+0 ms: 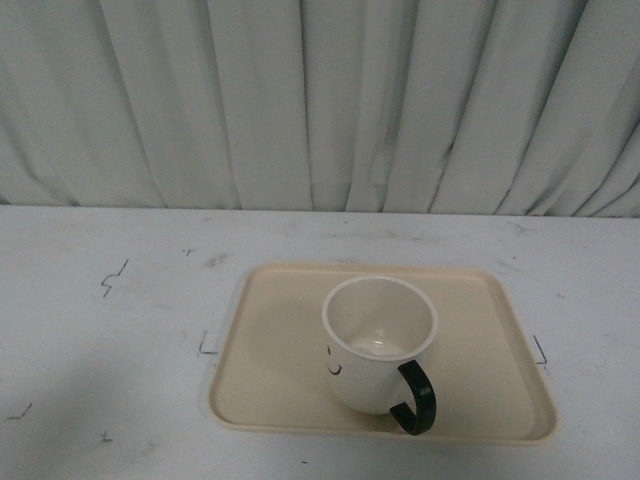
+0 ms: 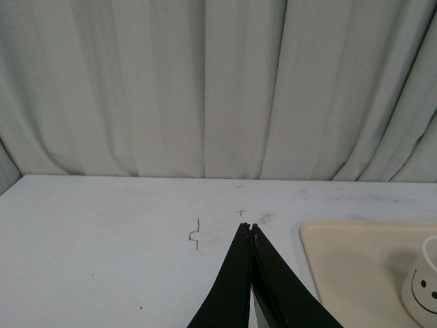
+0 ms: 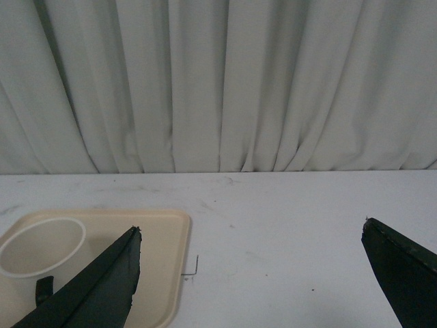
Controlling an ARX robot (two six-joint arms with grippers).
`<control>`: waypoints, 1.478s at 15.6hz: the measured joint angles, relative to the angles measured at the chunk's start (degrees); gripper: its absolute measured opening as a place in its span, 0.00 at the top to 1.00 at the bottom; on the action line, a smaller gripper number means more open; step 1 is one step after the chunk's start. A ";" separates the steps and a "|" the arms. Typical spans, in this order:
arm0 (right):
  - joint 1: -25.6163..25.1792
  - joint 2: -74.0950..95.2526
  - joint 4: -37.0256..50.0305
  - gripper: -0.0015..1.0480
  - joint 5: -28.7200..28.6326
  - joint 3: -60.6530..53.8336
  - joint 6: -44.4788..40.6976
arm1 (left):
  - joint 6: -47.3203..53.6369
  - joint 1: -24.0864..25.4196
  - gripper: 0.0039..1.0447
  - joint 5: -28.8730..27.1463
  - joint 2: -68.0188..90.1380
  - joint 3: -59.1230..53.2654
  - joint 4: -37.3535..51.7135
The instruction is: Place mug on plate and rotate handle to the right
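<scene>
White and wide, the mug [image 1: 378, 340] stands upright on the beige plate [image 1: 270, 350], a little toward the plate's near edge and roughly midway between its short sides. Its mouth faces up. Part of a black smiley face [image 1: 335, 365] shows on the side turned toward the plate's left end. The glossy black handle [image 1: 418, 398] sticks out diagonally toward the plate's near right corner, staying inside the rim.

The plate lies flat on a pale, scuffed table [image 1: 100, 330], with small black corner marks [image 1: 115, 278] drawn off its left side and close by both short ends. Beyond the plate's far edge hangs a pleated grey-white curtain [image 1: 320, 100].

Neither arm appears in the front view. In the left wrist view, the left gripper [image 2: 248, 227] has its two dark fingers pressed together with nothing between them, above bare table beside the plate. In the right wrist view, the right gripper [image 3: 250, 229] is spread wide and holds nothing; one finger [image 3: 102, 287] overlaps the plate's corner in the picture, the other sits well away from the plate.
</scene>
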 joint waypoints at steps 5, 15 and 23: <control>0.00 0.00 0.00 0.06 0.00 0.00 0.02 | 0.00 0.00 0.99 0.00 -5.73 0.00 -5.66; 0.00 0.00 0.04 0.06 0.00 0.00 0.02 | 0.00 0.00 0.99 0.11 -21.33 0.02 -22.27; 0.00 0.00 0.02 0.06 0.00 0.00 0.02 | 0.00 0.00 0.16 0.13 -21.35 0.02 -21.97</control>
